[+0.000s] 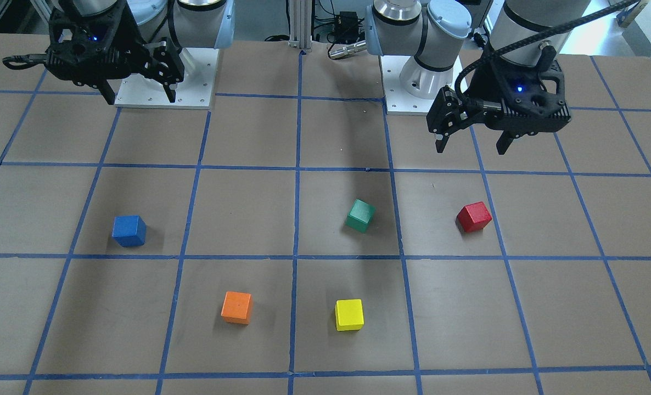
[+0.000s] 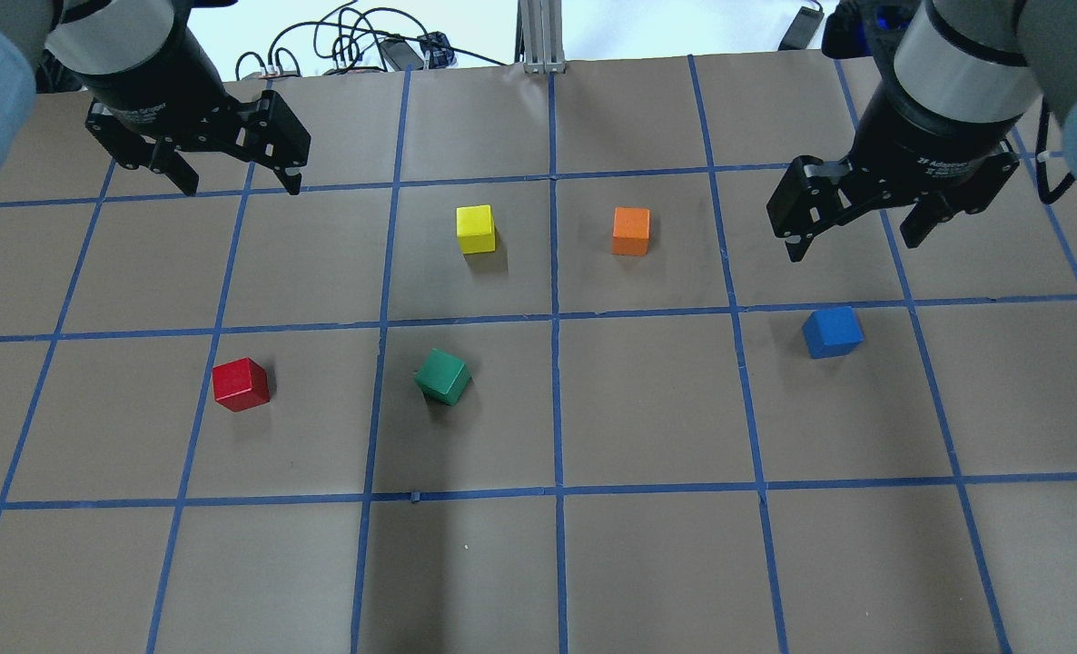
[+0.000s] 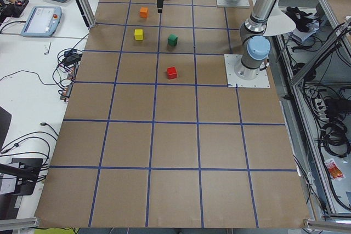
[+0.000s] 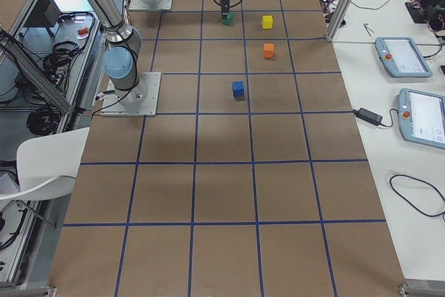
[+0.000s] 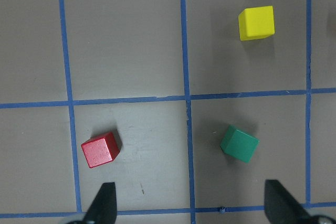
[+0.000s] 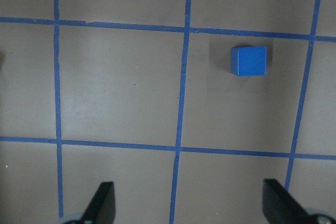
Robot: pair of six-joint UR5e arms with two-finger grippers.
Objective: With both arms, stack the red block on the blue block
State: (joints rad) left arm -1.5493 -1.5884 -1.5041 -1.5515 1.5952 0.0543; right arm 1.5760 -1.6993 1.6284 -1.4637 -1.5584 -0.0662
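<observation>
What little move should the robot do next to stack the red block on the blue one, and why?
Probably the left gripper should shift over the small matte red cube and lower around it. That gripper is open and empty, the red cube lies free on that arm's side, and the small matte blue cube has nothing on it.

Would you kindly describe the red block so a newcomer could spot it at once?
On the taped brown table, look at the robot's left half, near the left gripper. The red block sits alone in the square beside the green block's. It is the only red cube; the orange block lies farther away.
</observation>
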